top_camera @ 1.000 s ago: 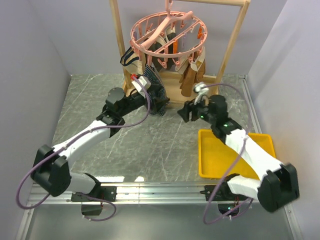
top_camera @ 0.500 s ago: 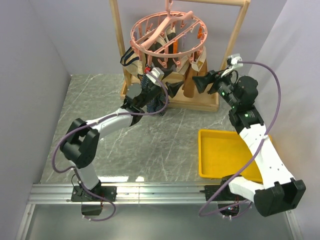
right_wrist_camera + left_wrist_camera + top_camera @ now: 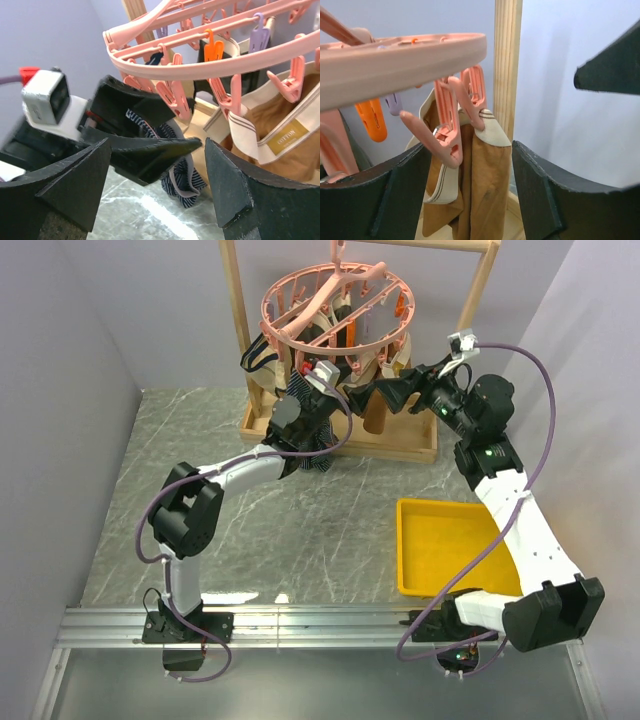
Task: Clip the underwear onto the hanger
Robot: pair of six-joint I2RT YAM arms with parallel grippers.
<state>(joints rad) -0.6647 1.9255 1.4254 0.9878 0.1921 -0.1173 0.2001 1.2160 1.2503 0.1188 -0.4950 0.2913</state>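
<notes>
Top external view: navy striped boxer briefs (image 3: pixel 312 440) hang from pegs behind the left gripper (image 3: pixel 340 400), its jaws apart beneath the round pink plastic clip hanger (image 3: pixel 335 295). More clipping seems next: the right gripper (image 3: pixel 390 377), also spread and empty, probably must squeeze a pink peg (image 3: pixel 447 135) open.

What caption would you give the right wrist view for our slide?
Underwear hangs from the hanger's pegs behind the left gripper, framed by the open right gripper.

left claw (image 3: pixel 468 149) and right claw (image 3: pixel 157 144) open
</notes>
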